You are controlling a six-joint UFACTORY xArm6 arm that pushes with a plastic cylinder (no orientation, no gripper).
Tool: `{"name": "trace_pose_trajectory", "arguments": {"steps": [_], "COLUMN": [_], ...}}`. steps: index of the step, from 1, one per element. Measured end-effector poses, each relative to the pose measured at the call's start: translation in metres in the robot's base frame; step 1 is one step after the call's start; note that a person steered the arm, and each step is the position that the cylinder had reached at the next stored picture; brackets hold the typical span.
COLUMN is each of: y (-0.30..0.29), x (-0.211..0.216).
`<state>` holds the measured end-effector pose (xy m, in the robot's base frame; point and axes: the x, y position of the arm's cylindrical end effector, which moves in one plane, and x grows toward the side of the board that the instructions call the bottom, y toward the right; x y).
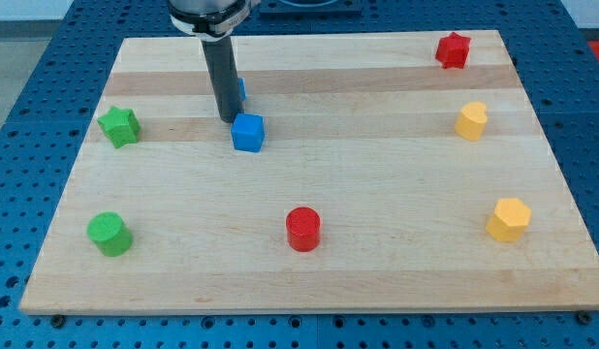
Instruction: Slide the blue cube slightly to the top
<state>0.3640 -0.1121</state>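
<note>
A big wooden board (377, 194) is lying flat, made of pale strips of wood running side by side. Under it, a blue table (28, 194) full of little holes is showing on all sides. At the view's top, a bit of grey floor is peeking in at the corners.

The dark rod is coming straight down from the view's top, left of the middle. My tip (228, 119) is sitting on the board just beside the blue cube (248, 132), at its upper left corner. I cannot tell if it is touching the cube. There are no fingers on this arm, only the rod, so nothing is gripping anything.

The blue cube is sitting in the upper half of the board, left of the middle. A second blue block (240, 90) is hiding behind the rod, nearer the top edge, and its shape is not showing.

A green star (118, 126) is sitting near the left edge. A green round block (110, 234) is resting near the bottom left corner. A red round block (302, 229) is standing near the middle of the bottom edge. A red star (454, 49) is sitting in the top right corner. A yellow block (471, 121) is resting near the right edge, and another yellow block (509, 219), with flat sides, is sitting lower down near the right edge.
</note>
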Motion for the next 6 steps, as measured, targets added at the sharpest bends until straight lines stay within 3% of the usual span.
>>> {"name": "trace_pose_trajectory", "arguments": {"steps": [2, 5, 6], "y": [-0.042, -0.018, -0.001], "x": [0.008, 0.117, 0.082]}}
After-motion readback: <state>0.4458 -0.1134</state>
